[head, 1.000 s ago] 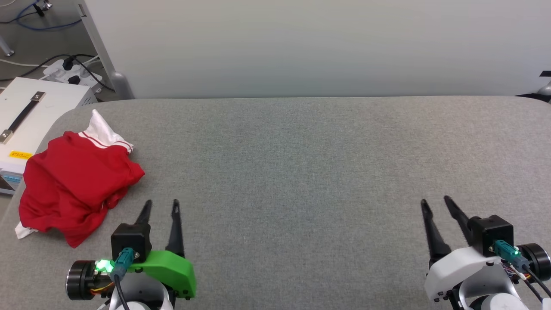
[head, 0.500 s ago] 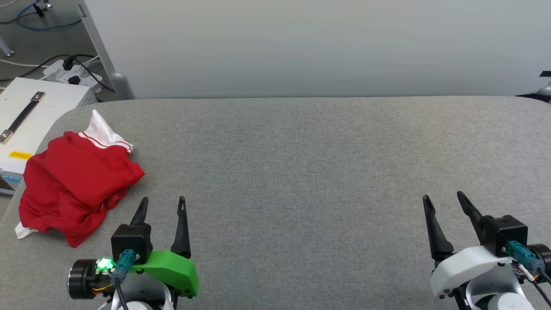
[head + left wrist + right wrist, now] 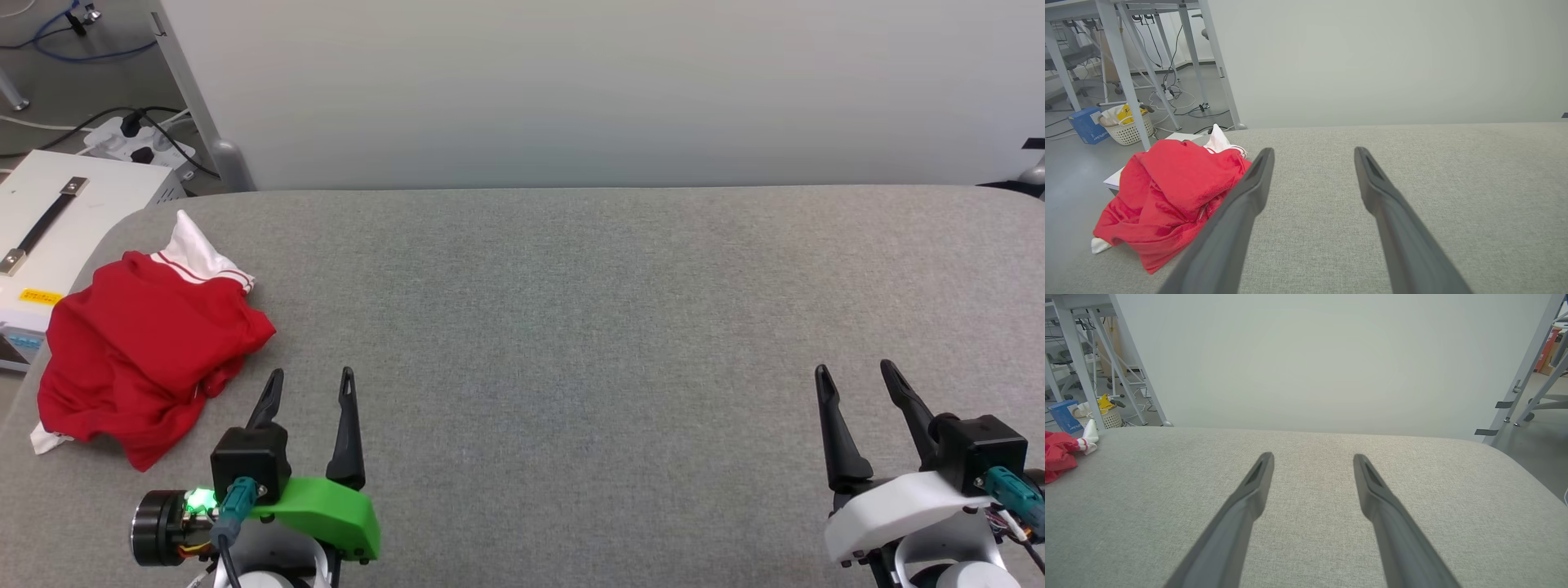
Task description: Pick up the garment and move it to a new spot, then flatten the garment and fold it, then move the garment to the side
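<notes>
Head view: crumpled soft red garment (image 3: 139,355)

The left gripper (image 3: 313,372) has a green cover (image 3: 326,510) and green light (image 3: 196,500), the right gripper (image 3: 853,366) a white cover (image 3: 890,506), both with teal plugs (image 3: 237,495).

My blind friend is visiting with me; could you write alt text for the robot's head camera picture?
A crumpled red jersey-style shirt with white, red-striped sleeves lies untouched at the left end of a grey fabric-covered table. Near the bottom edge, the robot's left gripper and right gripper stand open, each with two long dark fingers.
</notes>
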`<state>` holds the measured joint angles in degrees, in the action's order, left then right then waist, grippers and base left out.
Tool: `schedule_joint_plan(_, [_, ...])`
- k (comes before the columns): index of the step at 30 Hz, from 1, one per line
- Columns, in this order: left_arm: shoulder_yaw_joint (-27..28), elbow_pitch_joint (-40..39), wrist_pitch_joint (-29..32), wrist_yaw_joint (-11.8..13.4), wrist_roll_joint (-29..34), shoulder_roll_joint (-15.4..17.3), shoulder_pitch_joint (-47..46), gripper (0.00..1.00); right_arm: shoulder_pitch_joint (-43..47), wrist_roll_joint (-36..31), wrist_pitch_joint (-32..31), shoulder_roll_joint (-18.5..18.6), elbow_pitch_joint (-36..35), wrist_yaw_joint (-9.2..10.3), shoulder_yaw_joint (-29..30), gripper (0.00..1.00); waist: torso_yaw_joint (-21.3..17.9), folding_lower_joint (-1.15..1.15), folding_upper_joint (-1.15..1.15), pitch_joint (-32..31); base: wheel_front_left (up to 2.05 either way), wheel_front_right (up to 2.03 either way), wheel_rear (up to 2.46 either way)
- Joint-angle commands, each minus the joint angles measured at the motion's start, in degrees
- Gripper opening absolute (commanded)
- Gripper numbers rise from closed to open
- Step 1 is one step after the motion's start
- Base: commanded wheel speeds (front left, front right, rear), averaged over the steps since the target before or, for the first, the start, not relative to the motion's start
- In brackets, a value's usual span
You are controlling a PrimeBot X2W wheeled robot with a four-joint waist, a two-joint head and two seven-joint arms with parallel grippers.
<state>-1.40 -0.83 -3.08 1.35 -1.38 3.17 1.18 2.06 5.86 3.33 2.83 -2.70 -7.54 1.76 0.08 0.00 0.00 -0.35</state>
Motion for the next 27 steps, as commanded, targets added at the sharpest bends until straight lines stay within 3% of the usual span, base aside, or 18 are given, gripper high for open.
schedule_joint_plan(1, [-0.11,-0.37,-0.79,0.54,-0.35,-0.08,0.7,1.0,0.57,0.81,0.7,0.02,-0.62,0.01,0.25,1.0,0.02,0.0,0.0,-0.03,0.0,0.0,0.0])
schedule_joint_plan(27, [-1.64,-0.16,-3.9,0.67,-1.31,-0.14,1.74,1.0,2.84,3.08,3.76,0.03,-0.53,0.03,-0.09,1.0,0.17,0.0,0.0,-0.34,0.0,0.0,0.0])
